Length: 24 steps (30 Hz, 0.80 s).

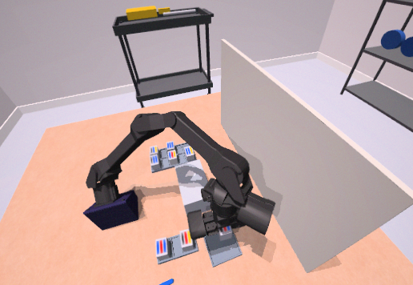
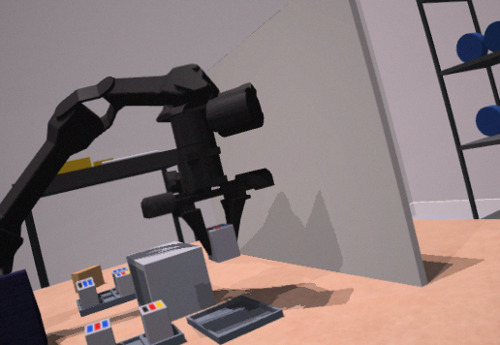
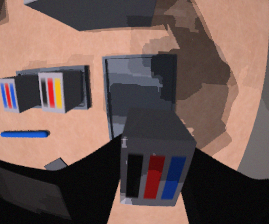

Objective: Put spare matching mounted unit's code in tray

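My gripper [image 2: 223, 248] [image 3: 149, 141] is shut on a grey spare [image 1: 226, 233] [image 2: 225, 244] [image 3: 153, 177] with black, red and blue stripes on top. The spare is upright in the air, clear of the tray [image 1: 224, 250] [image 2: 254, 328] [image 3: 136, 95], and overlaps its edge in the wrist view. The tray is empty. Beside it a small rack holds a spare with blue, red and blue stripes [image 1: 161, 248] [image 2: 98, 326] [image 3: 9, 95] and one with black, red and yellow stripes [image 1: 186, 238] [image 2: 154, 321] [image 3: 52, 91]. The mounted unit's printed code is not visible.
A large grey box [image 1: 196, 190] [image 2: 179, 283] [image 3: 104, 16] stands next to the tray. A second rack [image 1: 160, 168] with several striped spares is farther back. A tall panel [image 1: 304, 162] [image 2: 315, 138] stands on the other side. A blue stick [image 1: 167, 282] [image 3: 24, 134] lies near the small rack.
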Each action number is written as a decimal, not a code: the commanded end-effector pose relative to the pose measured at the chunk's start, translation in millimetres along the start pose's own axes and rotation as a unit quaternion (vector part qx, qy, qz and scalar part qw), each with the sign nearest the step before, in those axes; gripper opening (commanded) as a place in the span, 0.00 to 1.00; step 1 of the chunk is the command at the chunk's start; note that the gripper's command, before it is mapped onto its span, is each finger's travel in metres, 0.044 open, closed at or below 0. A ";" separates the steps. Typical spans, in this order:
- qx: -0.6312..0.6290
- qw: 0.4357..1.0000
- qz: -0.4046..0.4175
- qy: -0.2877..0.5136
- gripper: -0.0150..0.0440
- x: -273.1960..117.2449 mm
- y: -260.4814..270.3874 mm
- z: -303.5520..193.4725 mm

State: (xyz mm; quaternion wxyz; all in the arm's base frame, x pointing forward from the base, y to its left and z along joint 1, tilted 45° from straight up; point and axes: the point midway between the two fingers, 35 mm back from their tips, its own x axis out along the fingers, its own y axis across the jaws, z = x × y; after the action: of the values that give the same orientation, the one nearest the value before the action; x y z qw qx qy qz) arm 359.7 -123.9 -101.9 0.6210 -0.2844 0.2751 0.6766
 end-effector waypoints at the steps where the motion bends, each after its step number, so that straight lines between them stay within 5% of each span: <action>1: 0.004 1.000 -0.002 -0.002 0.25 3.3 0.2 -0.7; 24: 0.003 1.000 -0.002 -0.002 0.25 22.6 0.4 -0.1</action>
State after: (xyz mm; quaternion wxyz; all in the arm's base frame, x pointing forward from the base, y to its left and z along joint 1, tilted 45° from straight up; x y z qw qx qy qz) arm 358.4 -109.6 -116.2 0.6211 -0.2844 0.2746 0.6767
